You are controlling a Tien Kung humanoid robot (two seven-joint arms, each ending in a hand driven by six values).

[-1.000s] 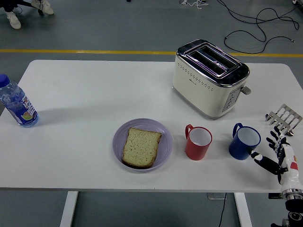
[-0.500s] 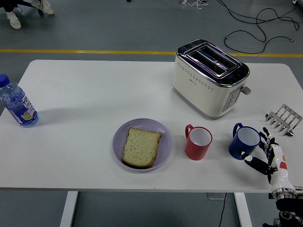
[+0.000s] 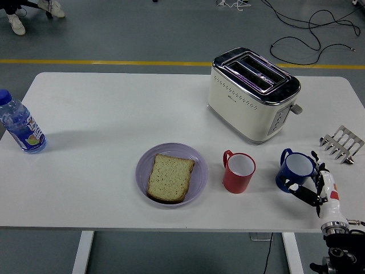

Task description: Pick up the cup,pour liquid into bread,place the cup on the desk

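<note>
Blue cup [image 3: 295, 171] is standing upright at the table's [image 3: 102, 114] right front, not yet lifted. I am bringing my right hand [image 3: 315, 185] against its right side, fingers [image 3: 302, 193] spread wide, thumb tip at the wall, no grip closed. Pouring onto the bread [image 3: 170, 177] and setting down are all remaining.

Bottle [image 3: 20, 127]: far left edge of table [image 3: 114, 114]
Toaster [image 3: 253, 94]: far, right of centre
Plate [image 3: 171, 174] with bread [image 3: 170, 177]: near centre
Two cups [image 3: 238, 172] [image 3: 295, 170]: right of plate
Rack [image 3: 341, 143]: right edge
</note>
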